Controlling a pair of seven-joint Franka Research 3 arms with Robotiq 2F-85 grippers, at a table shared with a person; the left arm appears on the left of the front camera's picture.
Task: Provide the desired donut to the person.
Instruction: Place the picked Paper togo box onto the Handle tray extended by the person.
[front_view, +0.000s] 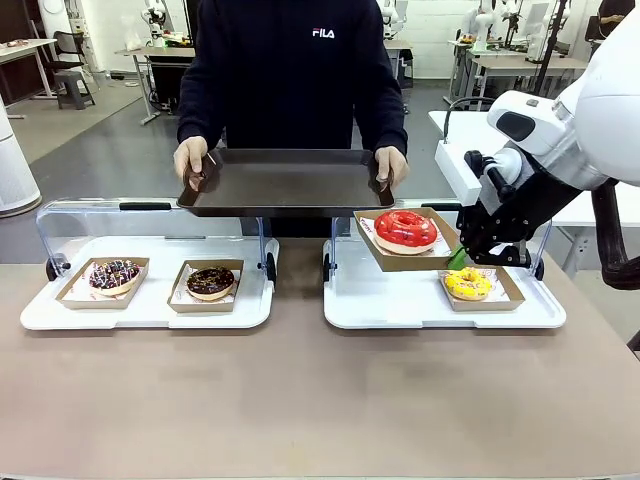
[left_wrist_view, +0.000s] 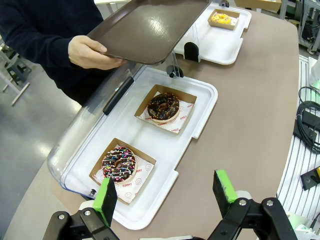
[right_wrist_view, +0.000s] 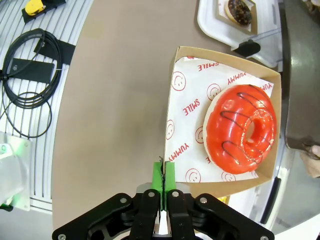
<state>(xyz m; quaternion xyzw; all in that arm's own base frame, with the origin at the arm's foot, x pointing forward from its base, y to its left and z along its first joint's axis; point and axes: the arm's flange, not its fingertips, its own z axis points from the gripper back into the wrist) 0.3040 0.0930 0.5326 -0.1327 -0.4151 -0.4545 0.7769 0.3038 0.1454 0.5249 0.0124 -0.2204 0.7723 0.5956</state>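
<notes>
Red-glazed donut (front_view: 405, 227) in cardboard box (front_view: 400, 263), clear above white display tray (front_view: 400, 303), near person's dark serving tray (front_view: 285, 185) offered level to receive it. Pinched by box rim in closed right gripper (front_view: 457, 258), sparing glaze. Nothing in wide-open left gripper (left_wrist_view: 165, 189).

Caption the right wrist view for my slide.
Right gripper pinches the edge of a cardboard tray carrying a red-glazed donut.

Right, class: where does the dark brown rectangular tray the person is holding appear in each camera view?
Front view: the dark brown rectangular tray is upper centre, held level.
Left wrist view: top centre.
Right wrist view: right edge, beside the red-glazed donut.
Shared landmark: the chocolate-glazed donut.
</notes>
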